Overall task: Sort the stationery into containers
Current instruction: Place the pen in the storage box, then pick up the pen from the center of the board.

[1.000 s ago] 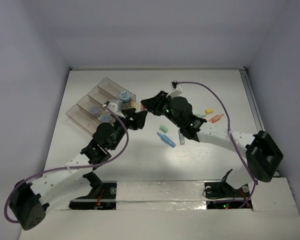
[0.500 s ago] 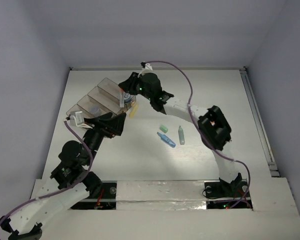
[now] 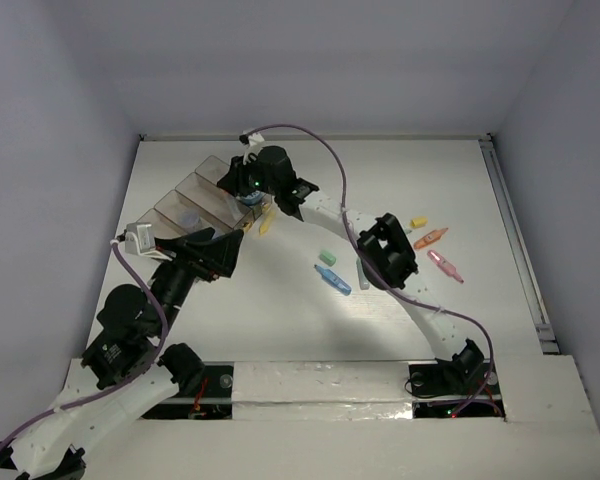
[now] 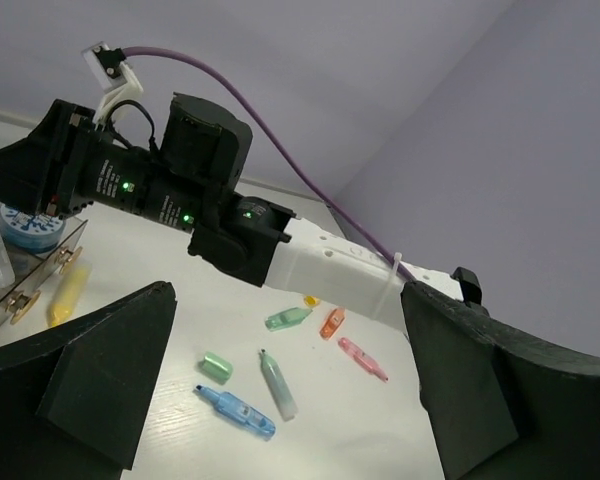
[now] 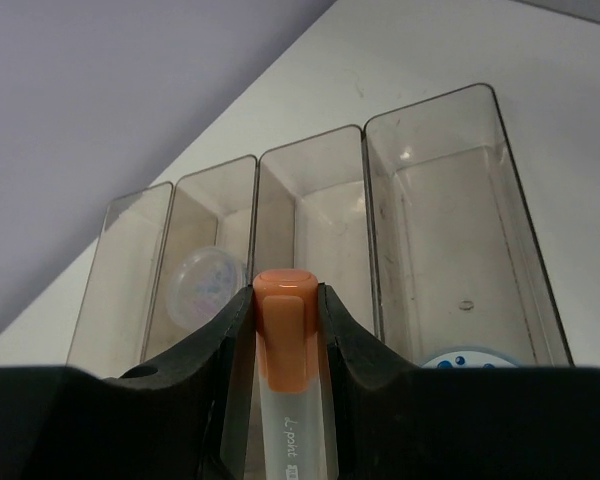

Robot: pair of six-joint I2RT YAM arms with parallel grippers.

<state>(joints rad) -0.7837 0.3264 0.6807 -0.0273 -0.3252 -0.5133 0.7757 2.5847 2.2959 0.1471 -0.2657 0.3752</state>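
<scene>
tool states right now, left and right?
Left tool: open, holding nothing.
Right tool: shut on orange-capped pen.

A white table stands inside a boxed-in space. Three plain walls in a pale lavender-grey close it in: a back wall, a left wall and a right wall, each meeting the tabletop directly. A thin metal rail runs along the table's right edge. A raised white ledge lies across the near edge. The light is soft and even, casting only faint shadows on the tabletop.
</scene>
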